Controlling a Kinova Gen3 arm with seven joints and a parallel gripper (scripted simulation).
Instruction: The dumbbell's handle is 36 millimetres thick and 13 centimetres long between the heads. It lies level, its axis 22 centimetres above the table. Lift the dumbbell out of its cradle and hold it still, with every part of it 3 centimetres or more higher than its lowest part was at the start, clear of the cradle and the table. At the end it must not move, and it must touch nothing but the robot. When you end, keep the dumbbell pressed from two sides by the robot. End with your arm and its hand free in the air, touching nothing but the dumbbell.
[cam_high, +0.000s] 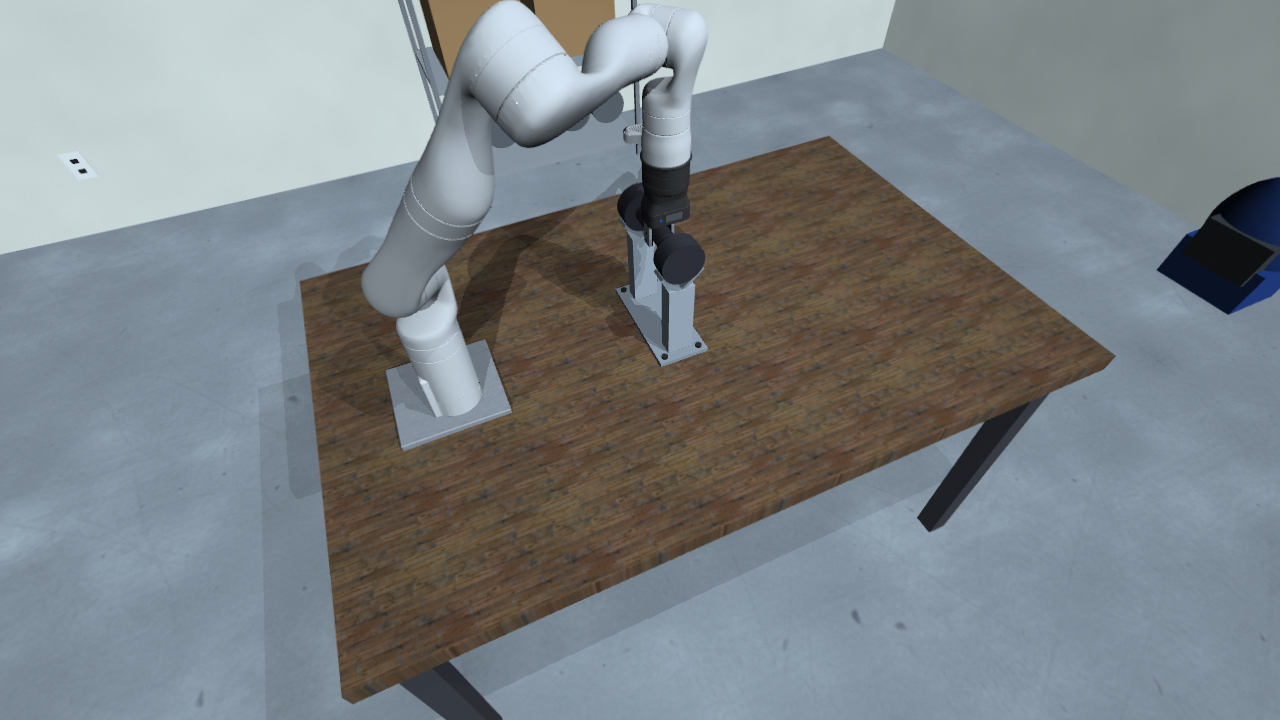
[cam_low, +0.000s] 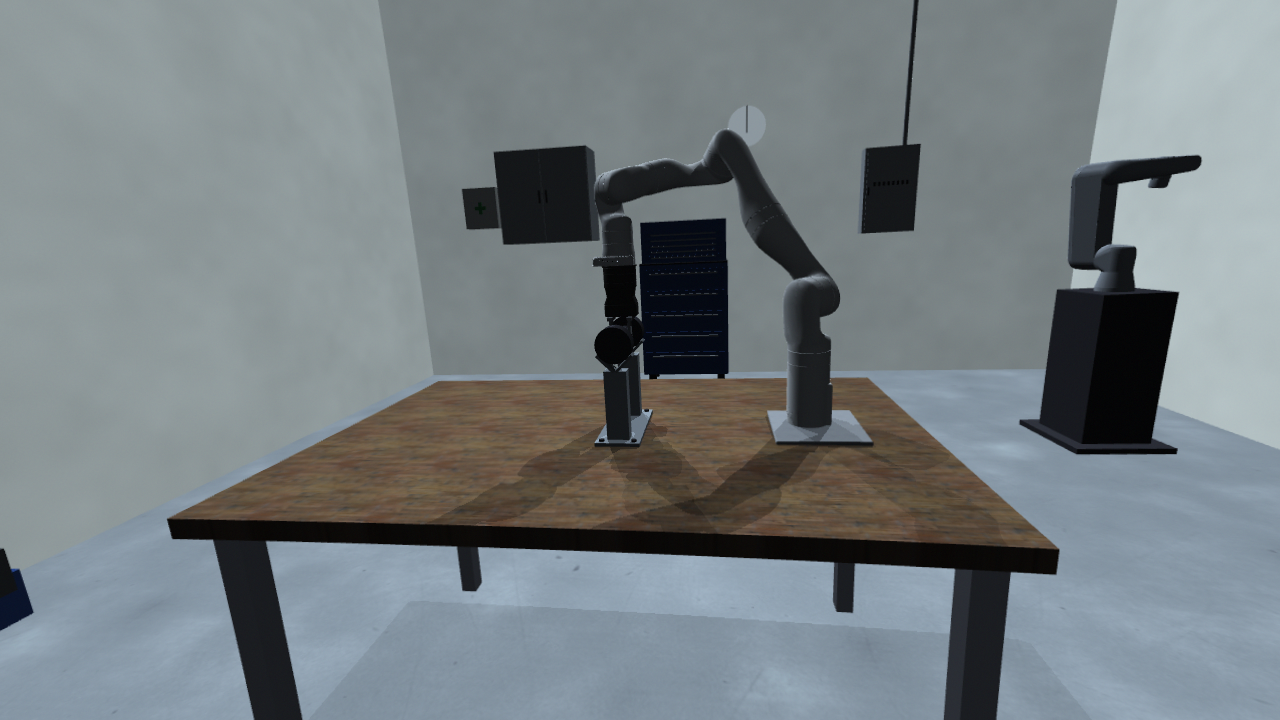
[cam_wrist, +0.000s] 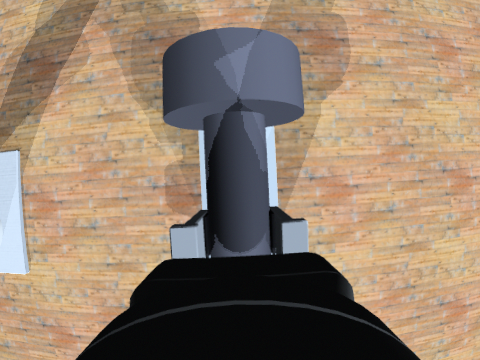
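The dark dumbbell (cam_high: 660, 240) lies level in the grey cradle (cam_high: 662, 308) near the middle of the wooden table. It also shows in the exterior view (cam_low: 617, 341) on top of the cradle (cam_low: 622, 402). My gripper (cam_high: 660, 231) comes straight down on the handle between the two heads and is shut on it. In the wrist view the two grey fingers press the dark handle (cam_wrist: 236, 183) from both sides, with one head (cam_wrist: 234, 76) beyond. The other head is hidden under my hand.
My arm's base plate (cam_high: 447, 394) stands on the table left of the cradle. A dark drawer cabinet (cam_low: 683, 297) and another robot on a black pedestal (cam_low: 1109, 358) stand on the floor beyond the table.
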